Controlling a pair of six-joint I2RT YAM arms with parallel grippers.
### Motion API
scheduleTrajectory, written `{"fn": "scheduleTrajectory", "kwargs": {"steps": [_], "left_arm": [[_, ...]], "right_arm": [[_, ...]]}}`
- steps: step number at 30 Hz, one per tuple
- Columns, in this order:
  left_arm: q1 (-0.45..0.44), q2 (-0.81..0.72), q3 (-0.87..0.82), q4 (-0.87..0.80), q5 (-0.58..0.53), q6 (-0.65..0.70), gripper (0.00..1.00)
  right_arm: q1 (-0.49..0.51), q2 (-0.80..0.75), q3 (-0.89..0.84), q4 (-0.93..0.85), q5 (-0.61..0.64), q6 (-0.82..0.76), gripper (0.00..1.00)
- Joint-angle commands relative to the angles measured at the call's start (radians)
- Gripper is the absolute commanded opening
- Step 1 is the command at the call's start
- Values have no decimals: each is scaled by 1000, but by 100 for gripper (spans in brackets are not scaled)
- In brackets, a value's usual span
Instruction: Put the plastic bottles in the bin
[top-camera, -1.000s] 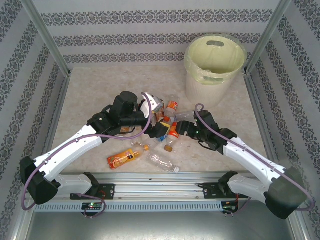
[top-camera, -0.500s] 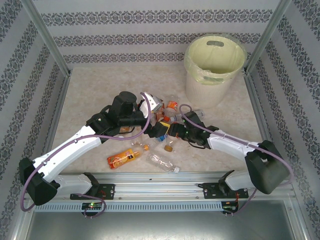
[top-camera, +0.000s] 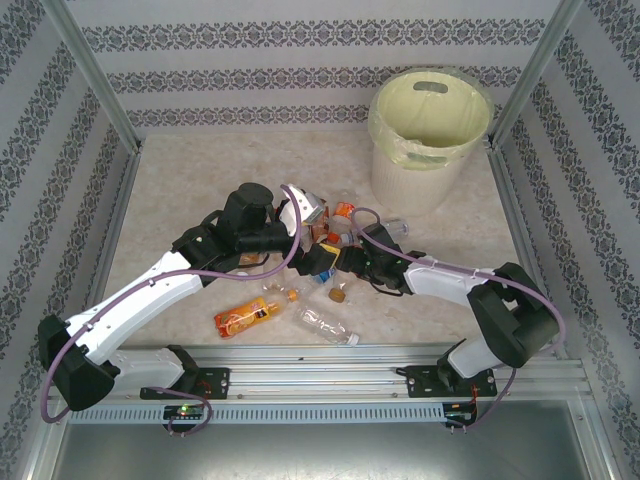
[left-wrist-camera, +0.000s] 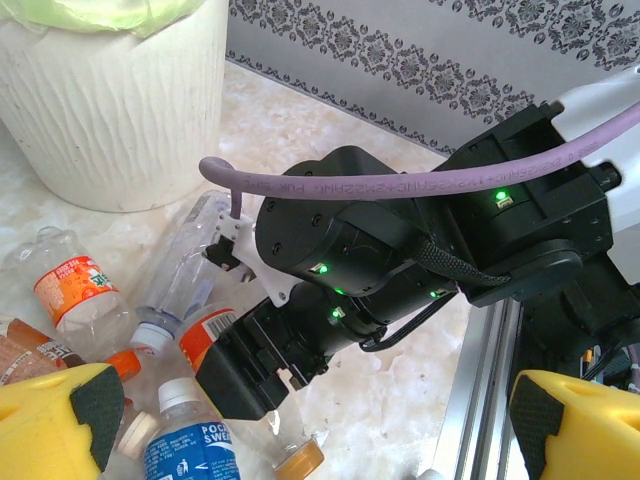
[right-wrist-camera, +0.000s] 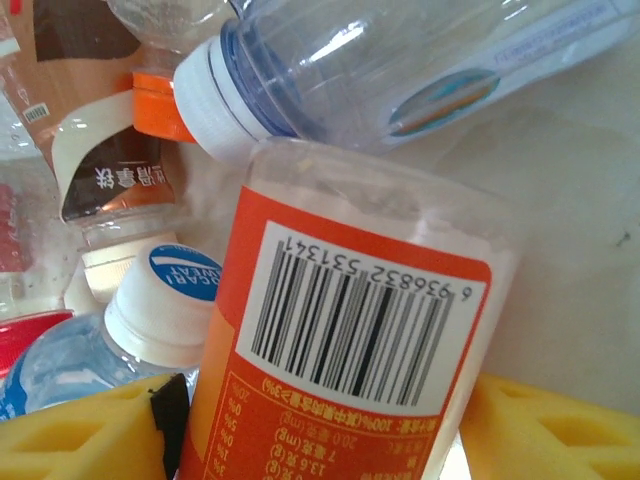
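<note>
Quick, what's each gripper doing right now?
Left gripper: open, empty.
Right gripper: pads flank the orange-label bottle; grip cannot be told.

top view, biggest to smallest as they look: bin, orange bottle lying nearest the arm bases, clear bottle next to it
1. bin, by far the largest.
2-3. orange bottle and clear bottle look about alike, so I won't rank them.

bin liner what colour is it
The liner is pale yellow-green, best seen in the top external view.

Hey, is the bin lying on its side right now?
No, the bin stands upright, its bag-lined mouth facing up.
</note>
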Motion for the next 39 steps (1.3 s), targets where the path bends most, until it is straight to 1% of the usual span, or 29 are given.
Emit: {"fn": "scheduleTrajectory", "kwargs": {"steps": [1,7,14,20,28,32,34,39], "left_arm": [[-2,-15,11,4,-8,7,100],[-4,-15,12,3,-6,5,100],[-3,-19,10,2,-14,11,100],[-3,-20,9,5,-6,8,100],[-4,-37,-12,40,22,-7,100],[-4,-45,-13,47,35,-7,100],[-5,-61,-25,63,34,-7,100],[-4,-86,-39,80,35,1,100]], "right_arm": [[6,15,-14,47,35,32,68],[-19,-2,-37,62,42,36,60],[-55,-79,-74,26,62,3,57],[-131,-230,-124,-56,62,-53,54],[-227,-530,-144,-270,86,-160,51],[-272,-632,-105,-353,84,-239,51],[-298,-658,-58,-401,75,-291,50],[-329,-698,80,-493,79,-402,50]]}}
